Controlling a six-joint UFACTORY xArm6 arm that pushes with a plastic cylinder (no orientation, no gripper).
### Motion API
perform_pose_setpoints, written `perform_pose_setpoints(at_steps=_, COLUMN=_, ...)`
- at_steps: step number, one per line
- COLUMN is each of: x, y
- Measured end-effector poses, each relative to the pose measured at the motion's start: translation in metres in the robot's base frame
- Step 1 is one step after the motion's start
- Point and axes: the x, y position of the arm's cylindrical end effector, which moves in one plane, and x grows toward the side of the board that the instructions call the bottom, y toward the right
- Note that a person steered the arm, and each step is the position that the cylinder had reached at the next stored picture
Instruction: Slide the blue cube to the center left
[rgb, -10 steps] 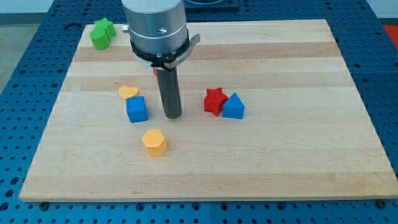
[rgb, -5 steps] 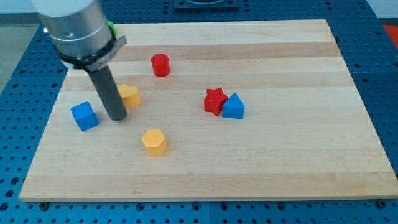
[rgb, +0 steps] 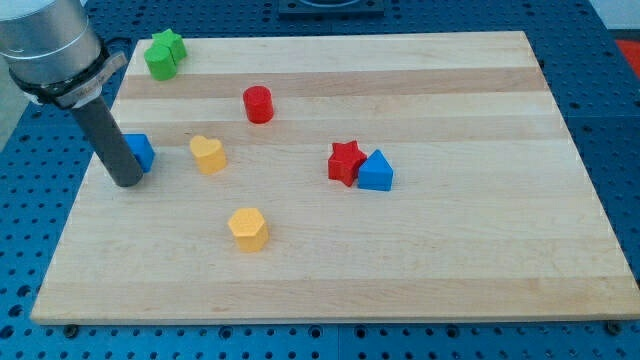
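One small blue cube (rgb: 140, 151) sat at the wooden board's (rgb: 420, 270) centre-left edge, touching and partly hidden behind my tip (rgb: 127, 183), which gripped nothing, just leftward of it.

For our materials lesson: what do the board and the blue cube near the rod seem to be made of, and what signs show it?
Board: looks like pale wood, smooth matte finish; lengthwise grain and joined strips show. Blue cube, partly behind my tip: probably painted wood or plastic; even, saturated colour, no grain visible, so it stays open.
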Motion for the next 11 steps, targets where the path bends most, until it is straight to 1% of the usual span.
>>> perform_pose_setpoints(at_steps=1, x=0.022, y=0.003)
perform_pose_setpoints(at_steps=2, x=0.02, y=0.006)
perform_pose_setpoints(at_steps=4, x=-0.005, y=-0.032)
perform_pose_setpoints(at_steps=5, x=-0.014, y=-0.032)
perform_pose_setpoints(at_steps=6, x=-0.004, y=-0.025)
perform_pose_setpoints(at_steps=7, x=0.005, y=-0.006)
perform_pose_setpoints(at_steps=8, x=-0.006, y=-0.006)
perform_pose_setpoints(at_steps=9, x=-0.025, y=-0.02)
perform_pose_setpoints(at_steps=10, x=-0.03, y=-0.021)
perform_pose_setpoints(at_steps=11, x=-0.017, y=-0.004)
